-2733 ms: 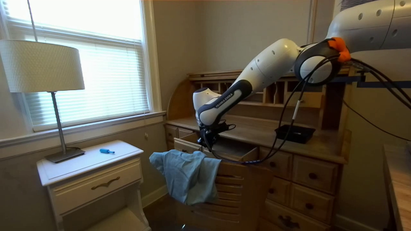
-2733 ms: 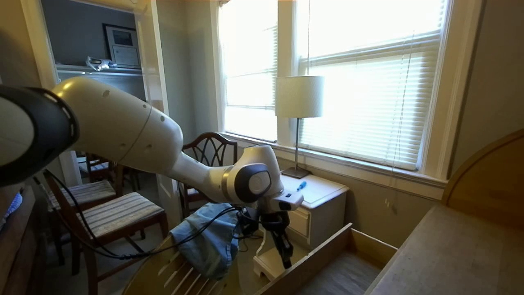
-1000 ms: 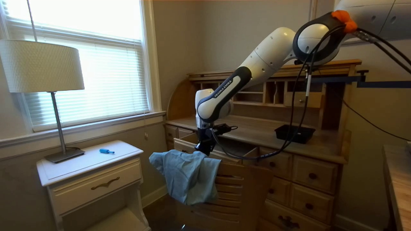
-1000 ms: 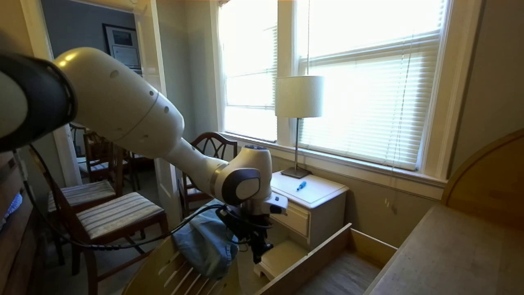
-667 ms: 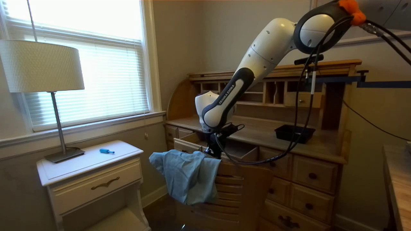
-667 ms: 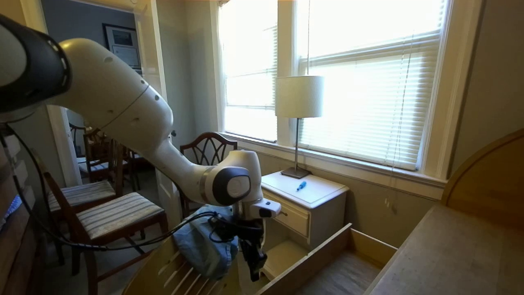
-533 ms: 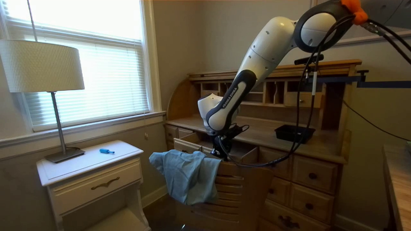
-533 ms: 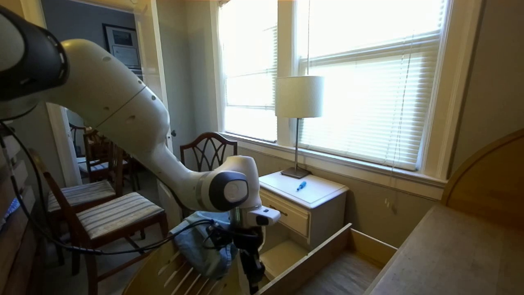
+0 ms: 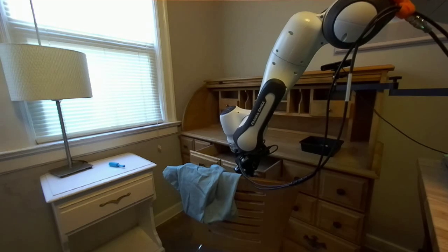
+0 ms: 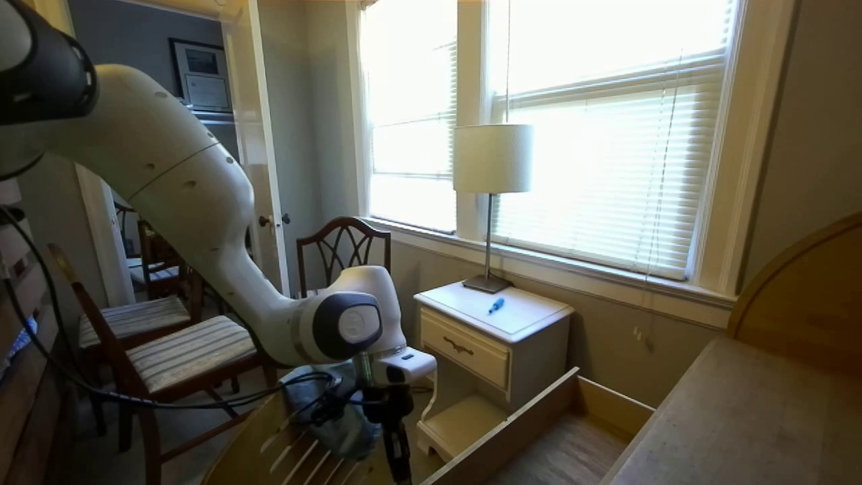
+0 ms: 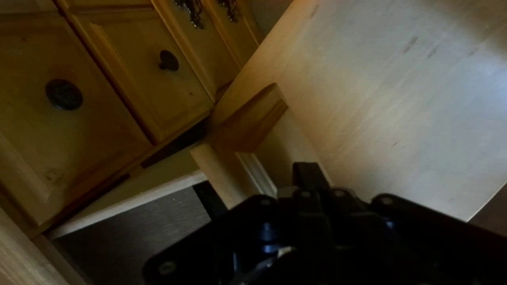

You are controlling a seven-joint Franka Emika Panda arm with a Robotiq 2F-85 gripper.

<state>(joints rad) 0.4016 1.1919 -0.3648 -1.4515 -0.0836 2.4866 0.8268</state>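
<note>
My gripper (image 9: 245, 170) points down between a pulled-out desk drawer (image 9: 205, 159) and the slatted back of a wooden chair (image 9: 260, 210). In an exterior view the gripper (image 10: 402, 465) is beside the outer face of the drawer front (image 10: 518, 424). In the wrist view its black fingers (image 11: 311, 176) are together, with nothing seen between them. The grey drawer bottom (image 11: 130, 233) lies to the left, and a broad pale wooden surface (image 11: 396, 99) fills the right. Whether the fingertips touch the drawer front, I cannot tell. A light blue cloth (image 9: 206, 196) hangs over the chair back.
A white nightstand (image 9: 105, 187) bears a lamp (image 9: 64, 140) and a small blue tool (image 9: 115, 165). A black tray (image 9: 315, 148) stands on the desk top (image 10: 747, 417). Several dark knobs (image 11: 63, 94) line the desk front. A striped-seat chair (image 10: 195, 350) stands behind the arm.
The gripper has moved along the drawer front, away from the nightstand and towards the chair's middle, and its wrist has turned. The arm's elbow has risen. Drawer, cloth and blue tool look unmoved.
</note>
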